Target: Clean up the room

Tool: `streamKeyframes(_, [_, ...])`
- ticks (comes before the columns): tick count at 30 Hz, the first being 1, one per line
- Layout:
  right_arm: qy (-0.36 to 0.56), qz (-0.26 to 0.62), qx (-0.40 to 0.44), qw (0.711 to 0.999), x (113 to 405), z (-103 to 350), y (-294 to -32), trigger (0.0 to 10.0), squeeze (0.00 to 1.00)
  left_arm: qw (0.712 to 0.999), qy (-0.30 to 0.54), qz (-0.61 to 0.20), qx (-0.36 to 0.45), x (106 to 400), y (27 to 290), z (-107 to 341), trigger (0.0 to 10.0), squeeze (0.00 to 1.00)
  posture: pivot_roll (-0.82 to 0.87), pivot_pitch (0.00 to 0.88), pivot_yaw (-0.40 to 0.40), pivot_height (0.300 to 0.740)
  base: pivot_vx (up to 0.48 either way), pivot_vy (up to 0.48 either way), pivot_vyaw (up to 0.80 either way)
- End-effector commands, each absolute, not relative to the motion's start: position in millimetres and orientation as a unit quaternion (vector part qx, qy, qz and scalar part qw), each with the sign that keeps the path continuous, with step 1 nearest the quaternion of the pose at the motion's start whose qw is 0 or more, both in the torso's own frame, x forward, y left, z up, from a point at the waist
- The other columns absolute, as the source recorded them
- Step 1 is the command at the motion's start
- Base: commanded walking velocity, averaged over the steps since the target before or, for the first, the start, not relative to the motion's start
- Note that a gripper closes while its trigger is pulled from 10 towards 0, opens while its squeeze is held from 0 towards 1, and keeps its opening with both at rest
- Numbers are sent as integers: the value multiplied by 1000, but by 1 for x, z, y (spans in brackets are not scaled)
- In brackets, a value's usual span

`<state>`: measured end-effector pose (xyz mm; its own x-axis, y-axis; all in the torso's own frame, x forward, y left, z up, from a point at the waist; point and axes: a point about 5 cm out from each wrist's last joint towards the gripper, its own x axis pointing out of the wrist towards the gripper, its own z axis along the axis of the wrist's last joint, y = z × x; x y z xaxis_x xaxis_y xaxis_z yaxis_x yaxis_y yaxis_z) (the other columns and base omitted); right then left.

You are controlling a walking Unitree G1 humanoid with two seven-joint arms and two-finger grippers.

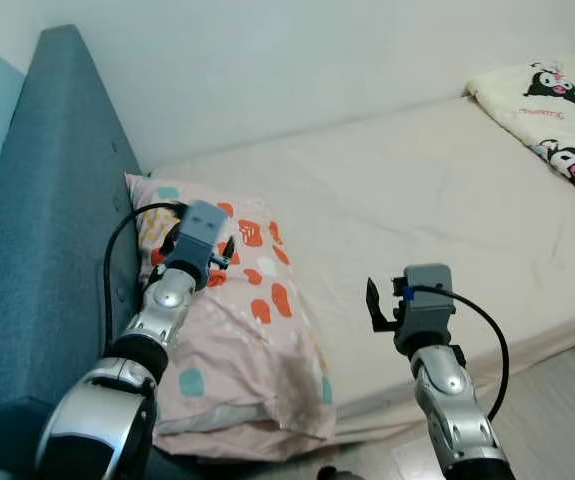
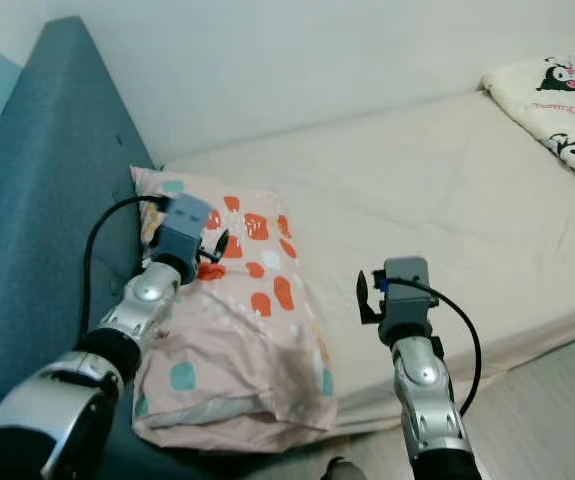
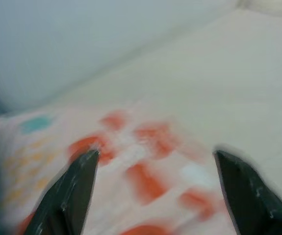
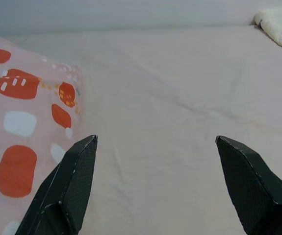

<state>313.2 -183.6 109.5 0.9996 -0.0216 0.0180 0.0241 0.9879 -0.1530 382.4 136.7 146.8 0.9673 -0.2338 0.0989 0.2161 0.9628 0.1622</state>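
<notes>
Left hand [image 3: 155, 196], fingers spread, hovers over pink pillow [image 1: 257, 340].

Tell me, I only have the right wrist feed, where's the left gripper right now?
Observer: The left gripper is over the pink pillow, fingers open.
Operator: What's beyond that pillow, on the robot's left?
Observer: A blue headboard; the pillow's edge lies against it.
Operator: And that white thing at the far corner of the bed?
Observer: A cartoon-print blanket on the cream mattress. The right gripper hovers open near the bed's front edge.
</notes>
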Motion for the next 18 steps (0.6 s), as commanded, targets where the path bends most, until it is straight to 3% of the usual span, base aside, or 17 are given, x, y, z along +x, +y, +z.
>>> streamKeyframes(1, [-5, 1, -78, 997, 314, 106, -180, 10000, 0, 987, -64, -143, 25, 376, 138, 142, 10000, 0, -212, 158, 41, 740, 0, 0, 0])
streamKeyframes(9, [-5, 12, -79, 997, 321, 107, -177, 10000, 0, 981, -73, -180, -23, 355, 128, 124, 10000, 0, -186, 146, 31, 740, 0, 0, 0])
streamKeyframes(18, [-1, 50, -77, 996, 325, 105, -169, 10000, 0, 970, -37, -237, -47, 329, 97, 93, 10000, 0, -168, 141, 27, 740, 0, -480, 0])
